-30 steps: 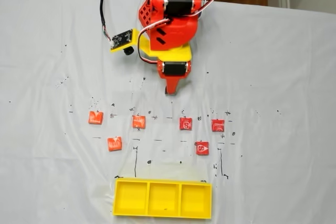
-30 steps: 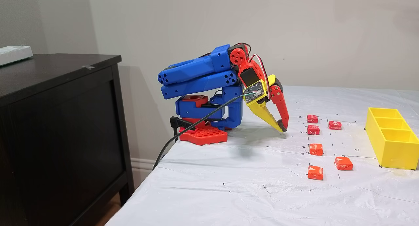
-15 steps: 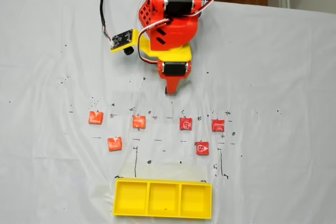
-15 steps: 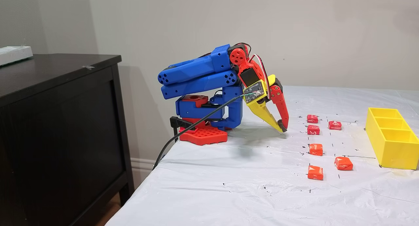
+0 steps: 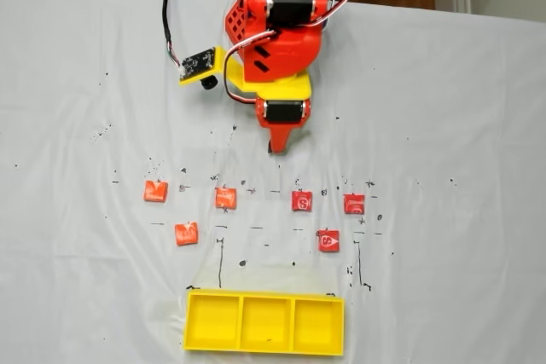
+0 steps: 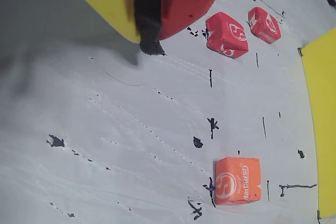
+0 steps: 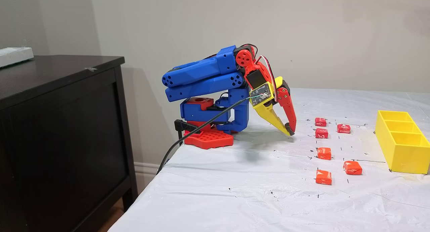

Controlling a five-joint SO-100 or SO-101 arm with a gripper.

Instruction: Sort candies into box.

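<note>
Several small orange-red candies lie loose on the white cloth in both fixed views, among them an orange one and a red one nearest the arm. The wrist view shows two red candies and an orange candy. The yellow box with three compartments sits beyond the candies, and its compartments hold nothing. My gripper points down at the cloth short of the candy row, shut with nothing between its yellow and red fingers. From the side, the gripper tip hovers just above the cloth, left of the candies.
The arm's base stands at the table's back edge, with a black cable trailing off it. A dark cabinet stands beside the table. Black ink marks dot the cloth. The yellow box wall edges the wrist view.
</note>
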